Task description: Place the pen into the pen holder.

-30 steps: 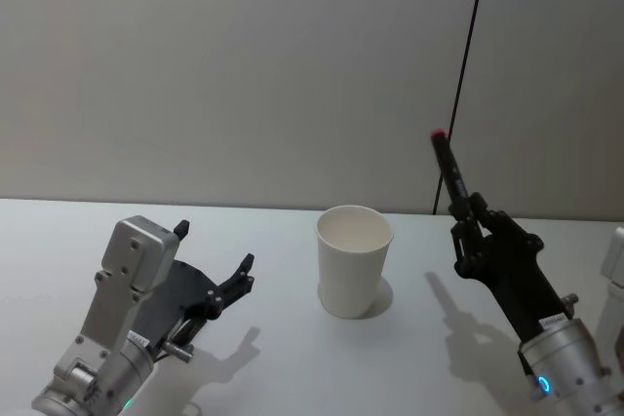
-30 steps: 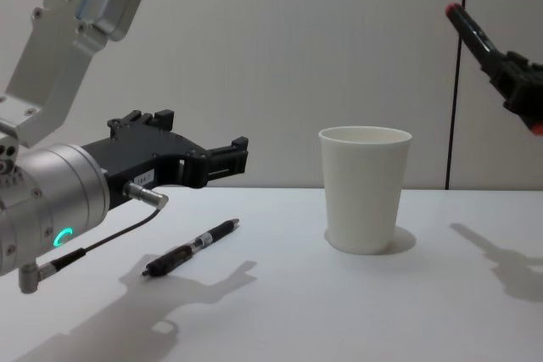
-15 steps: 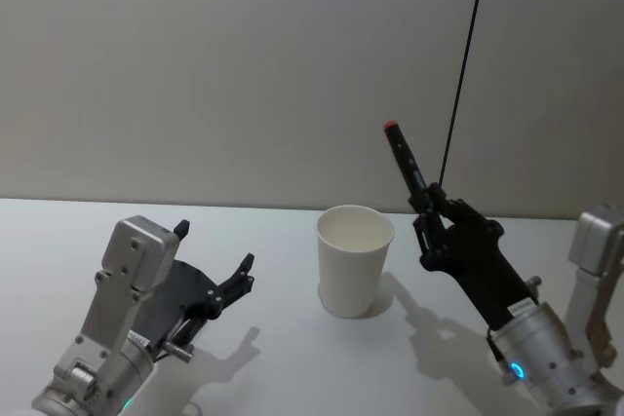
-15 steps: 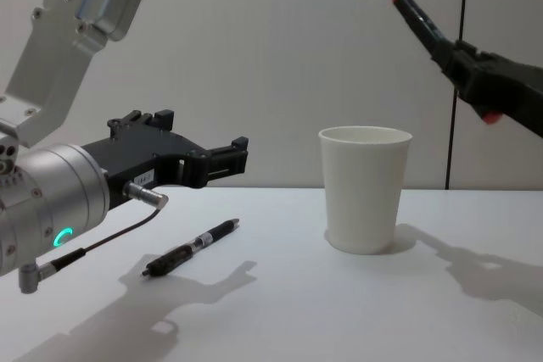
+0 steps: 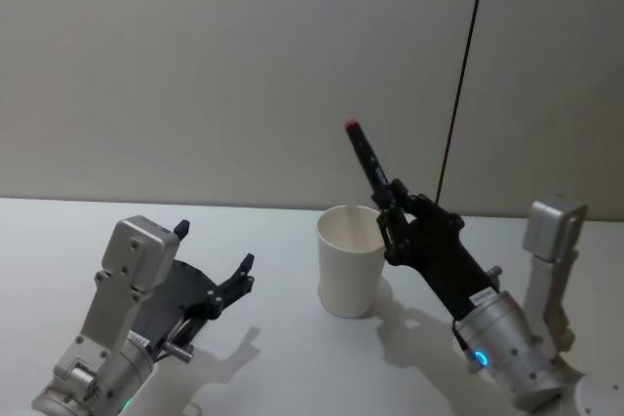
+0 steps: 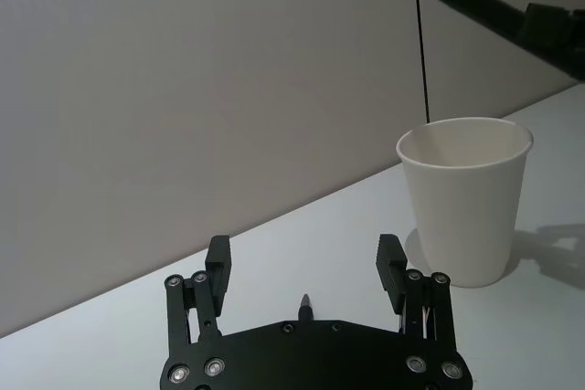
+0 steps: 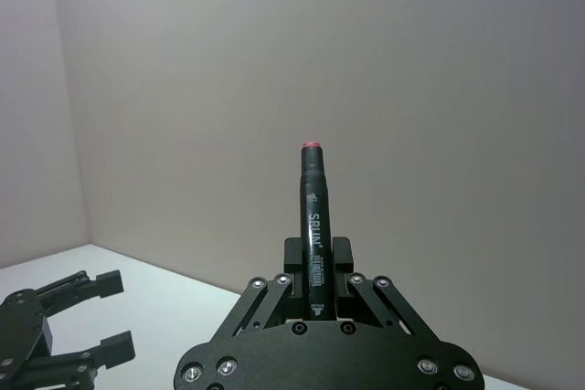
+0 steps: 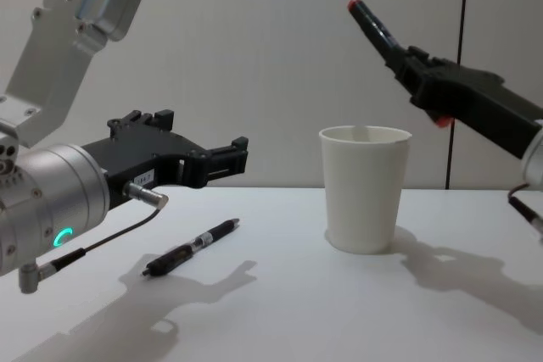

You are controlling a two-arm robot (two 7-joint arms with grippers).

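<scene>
So the right gripper (image 5: 391,211) is clamped on the black pen (image 5: 368,159), tilted up just above the right rim of the white pen holder (image 5: 348,275) on the bench (image 5: 283,358), and the left gripper (image 5: 214,246) hangs spread open over a second pen (image 8: 191,247).

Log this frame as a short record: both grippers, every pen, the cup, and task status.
right gripper: shut on the pen, raised at the right side of the pen holder's rim
pen: black, red end up, tilted toward the robot's left, outside the cup
pen holder: white paper cup, upright on the table
left gripper: fingers open, holding nothing, hovering over the table
second pen: black, lying flat below the left gripper, left of the cup
status: pen not yet in the holder
</scene>
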